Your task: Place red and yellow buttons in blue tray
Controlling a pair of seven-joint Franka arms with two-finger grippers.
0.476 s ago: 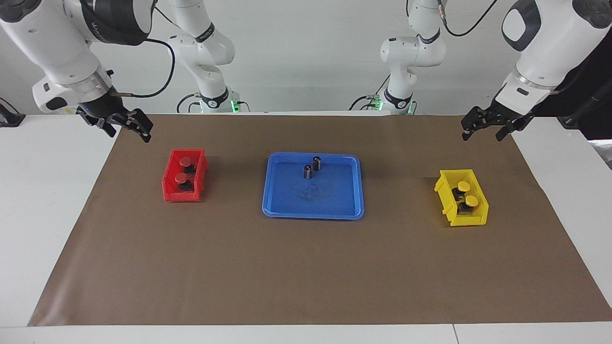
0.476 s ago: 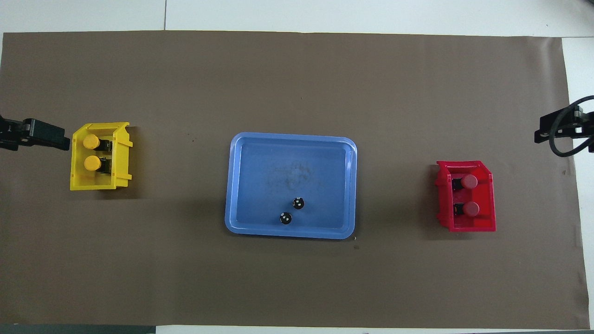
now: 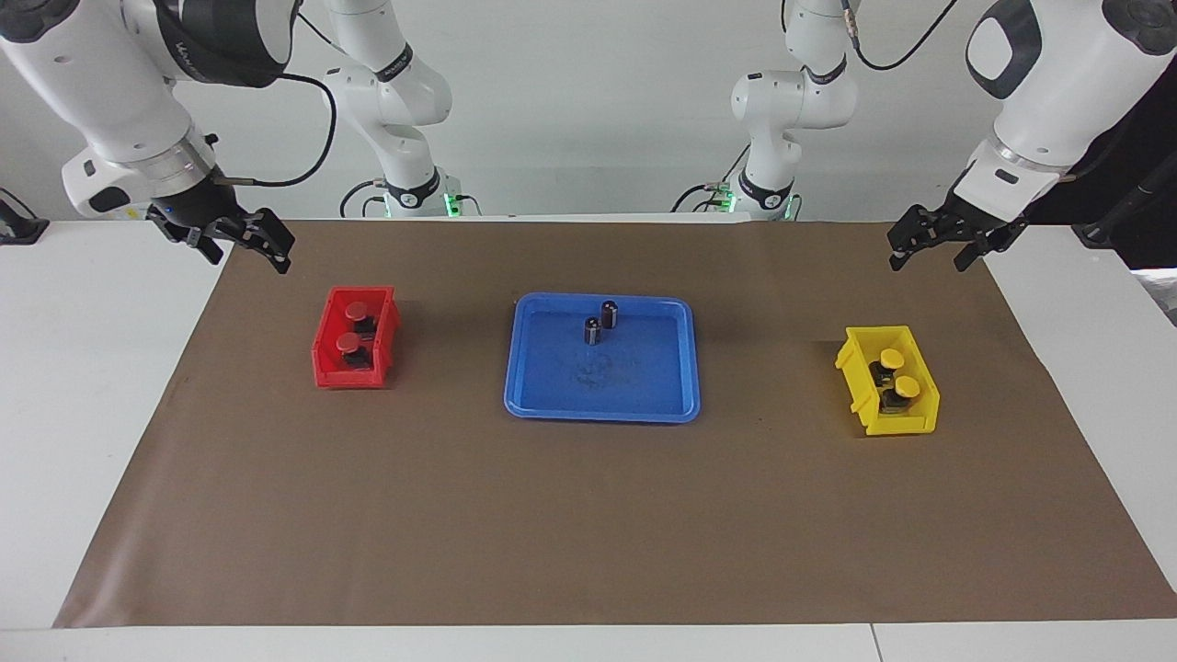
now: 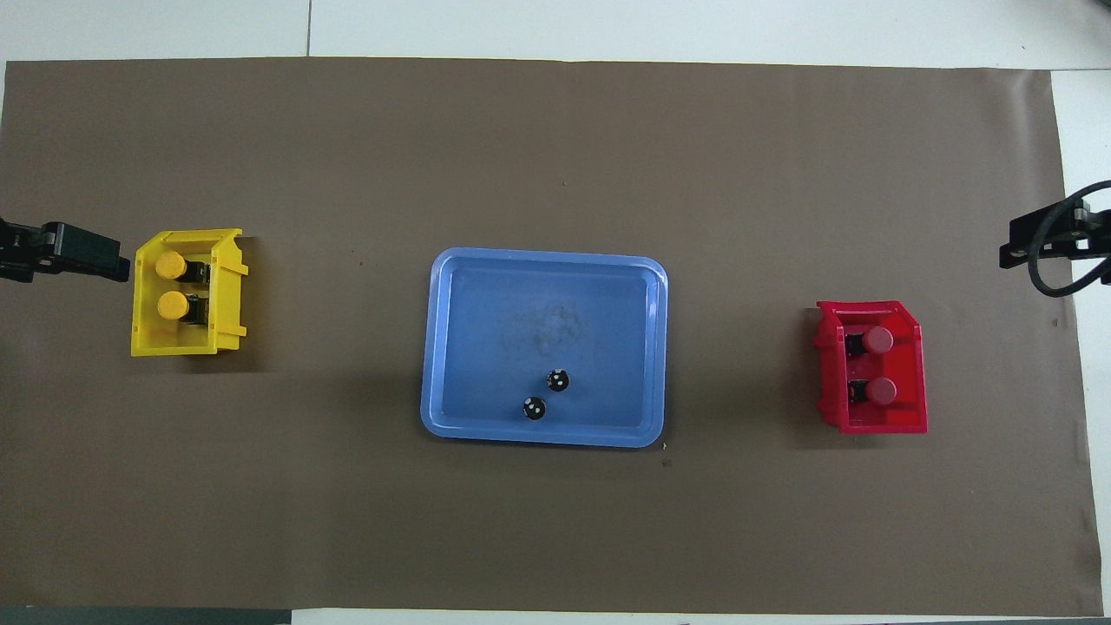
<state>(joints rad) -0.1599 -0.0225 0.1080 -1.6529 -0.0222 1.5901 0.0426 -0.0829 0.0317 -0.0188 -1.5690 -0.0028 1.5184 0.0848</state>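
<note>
Both my jaws released, nothing held. Left gripper hangs over the counter's left-arm end about midway front to back, just beside the yellow bin. Right gripper hangs over the right-arm end, near the red bin. Each arm looks staged by its own bin, so I'd guess each takes its own colour.

Two yellow buttons sit in the yellow bin, two red buttons in the red bin, caps facing the counter's ends. None moved yet.

Blue tray sits mid-counter between the bins, reachable by both arms. Two dark cylinders stand near its robot-side rim; the rest of the floor takes the drops.
</note>
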